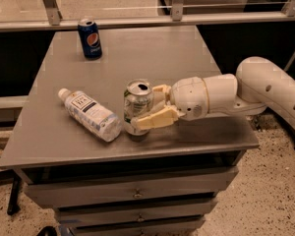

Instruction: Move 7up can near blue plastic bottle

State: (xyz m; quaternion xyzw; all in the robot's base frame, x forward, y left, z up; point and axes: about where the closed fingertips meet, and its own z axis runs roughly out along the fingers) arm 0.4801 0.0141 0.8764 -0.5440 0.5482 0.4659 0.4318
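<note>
The 7up can (136, 104), silvery with green markings and a pull-tab top, stands upright near the table's front edge. My gripper (148, 107) comes in from the right and is opening around the can, one finger (155, 119) in front of it and one behind. The blue plastic bottle (90, 114), clear with a white cap and a pale label, lies on its side just left of the can. Its base end is a small gap away from the can.
A dark blue Pepsi can (90, 38) stands upright at the back left of the grey table (152, 53). My white arm (265, 90) reaches in over the table's right edge. Drawers sit below the front edge. A railing runs behind the table.
</note>
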